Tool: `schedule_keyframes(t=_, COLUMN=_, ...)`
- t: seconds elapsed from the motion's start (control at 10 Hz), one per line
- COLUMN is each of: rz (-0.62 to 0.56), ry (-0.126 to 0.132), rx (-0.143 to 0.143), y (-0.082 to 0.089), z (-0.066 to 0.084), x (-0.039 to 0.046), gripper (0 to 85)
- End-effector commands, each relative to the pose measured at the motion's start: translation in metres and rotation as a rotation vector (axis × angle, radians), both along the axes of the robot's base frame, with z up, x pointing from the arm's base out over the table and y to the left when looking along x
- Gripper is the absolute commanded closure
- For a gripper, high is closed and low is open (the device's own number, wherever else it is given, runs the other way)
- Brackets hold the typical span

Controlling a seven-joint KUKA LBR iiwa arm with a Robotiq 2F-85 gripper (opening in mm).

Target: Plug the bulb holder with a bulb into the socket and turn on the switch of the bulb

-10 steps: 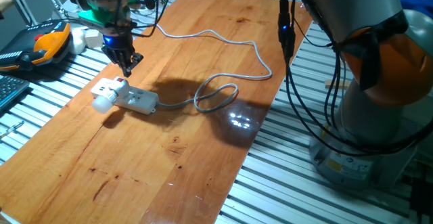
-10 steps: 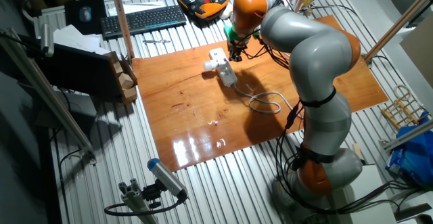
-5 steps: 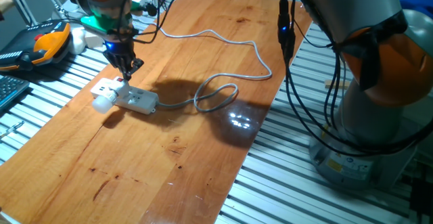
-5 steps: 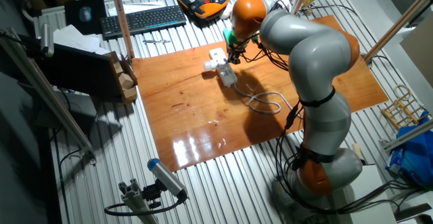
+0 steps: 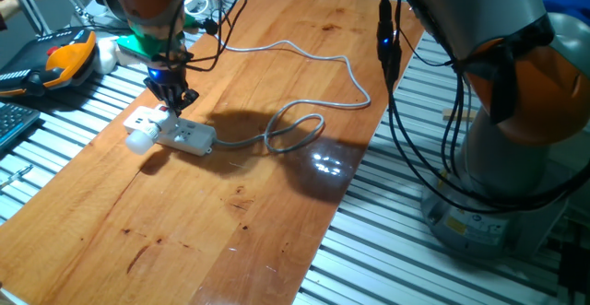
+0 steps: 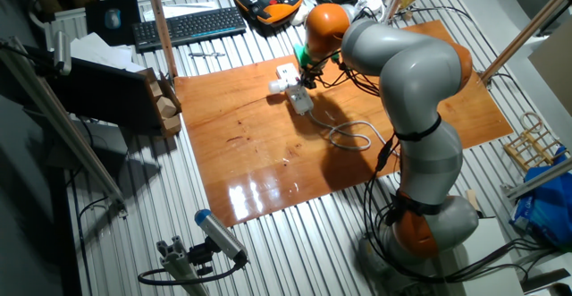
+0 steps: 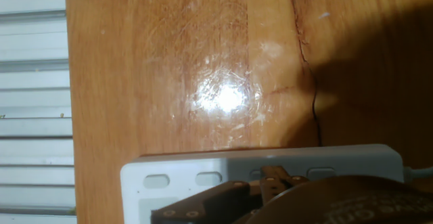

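Note:
The socket, a long white power strip [image 5: 187,136], lies on the wooden board, with a grey cable running right. The bulb holder [image 5: 146,121], a small white box with a red mark, sits near the strip's middle, joined to the round white bulb [image 5: 137,142]. My gripper [image 5: 175,101] points down with its fingers together, its tip at or just above the red mark; contact cannot be told. In the other fixed view the gripper [image 6: 303,80] hangs over the strip [image 6: 302,101] beside the bulb [image 6: 275,87]. The hand view shows the strip [image 7: 203,171] close under the fingertips [image 7: 272,181].
The grey cable [image 5: 295,128] loops right of the strip and runs to the board's far side. An orange teach pendant [image 5: 64,61] and a keyboard [image 6: 188,26] lie off the board's left edge. The board [image 5: 230,213] rests on a slatted metal table.
My gripper has come straight down, from well above the bulb holder to right at its red mark. The strip, holder and bulb have not moved.

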State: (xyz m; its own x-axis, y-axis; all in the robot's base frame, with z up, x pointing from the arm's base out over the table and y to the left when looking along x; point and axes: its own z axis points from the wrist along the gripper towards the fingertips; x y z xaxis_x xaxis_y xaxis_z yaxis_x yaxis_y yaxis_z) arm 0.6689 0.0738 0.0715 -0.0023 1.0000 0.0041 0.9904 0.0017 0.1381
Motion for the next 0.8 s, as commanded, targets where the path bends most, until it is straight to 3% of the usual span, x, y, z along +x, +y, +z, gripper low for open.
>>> schedule_keyframes(t=0.0, rz=0.001, ry=0.002, rx=-0.004, y=-0.0003, z=-0.0005, x=-0.0001, gripper=85.0)
schedule_keyframes(t=0.7, rz=0.015, ry=0.003, rx=-0.015, y=-0.0026, z=-0.0103, x=0.0007, gripper=85.0)
